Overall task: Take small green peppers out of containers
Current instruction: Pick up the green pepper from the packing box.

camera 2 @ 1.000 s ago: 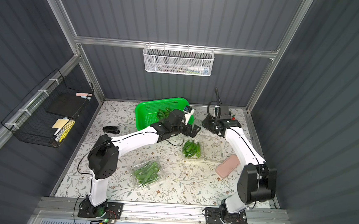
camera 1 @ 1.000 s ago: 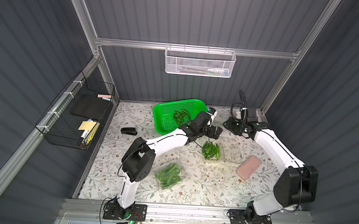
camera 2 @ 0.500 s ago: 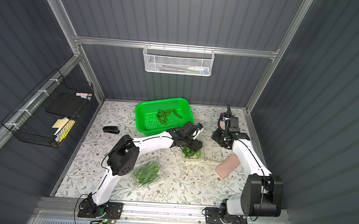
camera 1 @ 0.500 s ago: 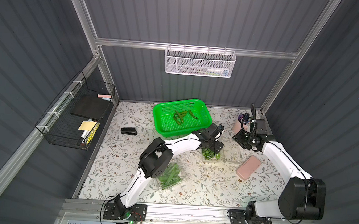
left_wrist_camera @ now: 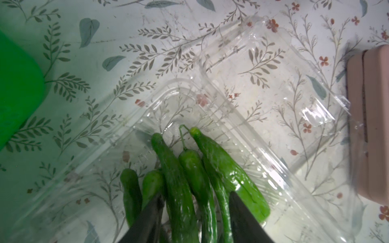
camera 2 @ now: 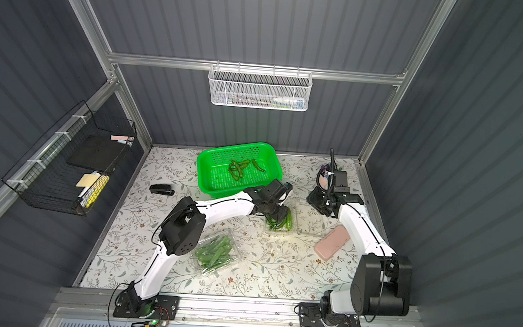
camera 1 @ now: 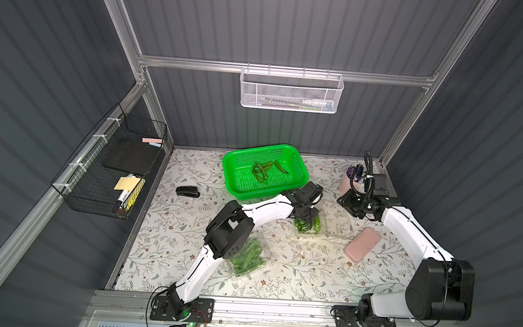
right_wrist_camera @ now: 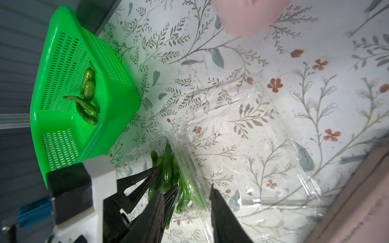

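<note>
In both top views the left gripper [camera 1: 306, 213] is covering much of the open container [camera 1: 332, 223]. We are seeing only a fringe of the small green peppers [camera 1: 304, 226] beneath it, and its jaws are unreadable from there. The left arm's elbow is hiding the far left corner of the second container [camera 1: 251, 259]. That one is lying nearer the front, packed with peppers and well apart from both grippers. Cables on the right arm are screening part of the pink cup [camera 1: 344, 186] in the far right corner.

The left wrist view is supplying what the top views are missing. The dark fingers [left_wrist_camera: 145, 221], cut off at the frame edge, are standing apart. About three peppers are lying between them in the clear tray, and others are lying just outside.

The right wrist view is showing the right gripper [right_wrist_camera: 185, 190] hovering over the left part of the flat clear lid, just right of the peppers. Its jaws are apart with nothing between them. The lid's outline is hard for us to trace against the floral cloth. This view is also showing a few peppers resting in the green basket [right_wrist_camera: 63, 136], just beyond the open container.
</note>
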Robot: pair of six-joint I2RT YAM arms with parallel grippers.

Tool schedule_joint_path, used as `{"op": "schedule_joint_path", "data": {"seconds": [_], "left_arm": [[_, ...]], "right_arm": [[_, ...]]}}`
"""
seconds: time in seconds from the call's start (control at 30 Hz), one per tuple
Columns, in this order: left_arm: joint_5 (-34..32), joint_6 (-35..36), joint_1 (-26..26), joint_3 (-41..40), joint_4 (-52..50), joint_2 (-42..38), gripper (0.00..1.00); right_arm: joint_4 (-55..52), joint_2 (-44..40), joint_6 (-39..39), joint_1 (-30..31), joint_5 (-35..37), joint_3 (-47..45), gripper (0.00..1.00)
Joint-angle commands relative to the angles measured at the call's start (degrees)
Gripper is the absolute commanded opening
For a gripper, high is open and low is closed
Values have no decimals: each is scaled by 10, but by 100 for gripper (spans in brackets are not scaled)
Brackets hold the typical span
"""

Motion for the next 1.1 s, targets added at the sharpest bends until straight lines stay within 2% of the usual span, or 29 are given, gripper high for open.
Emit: {"op": "schedule_joint_path", "data": {"seconds": [0.0, 0.23, 0.47, 0.6, 0.73, 0.97, 1.07], "left_arm": [[-20, -5, -1, 23, -42, 26, 52], [-20, -8, -1, 43, -57, 45, 47], [-12, -5, -1, 62, -55, 37, 28], [7, -5, -1, 71, -51, 21, 19], [23, -4, -2, 67, -49, 2, 15], [45, 6, -2, 34, -38, -47, 7], [75, -1, -1, 13, -26, -79, 3]], "right_arm": [[-1, 0, -4, -1, -3, 1, 39], [-1, -6, -5, -1, -5, 0, 38], [0, -9, -7, -1, -5, -3, 38], [0, -9, -7, -1, -5, -3, 38], [-2, -9, -9, -1, -5, -4, 38], [-1, -7, -11, -1, -5, -4, 38], [-1, -3, -11, -1, -8, -3, 38]]}}
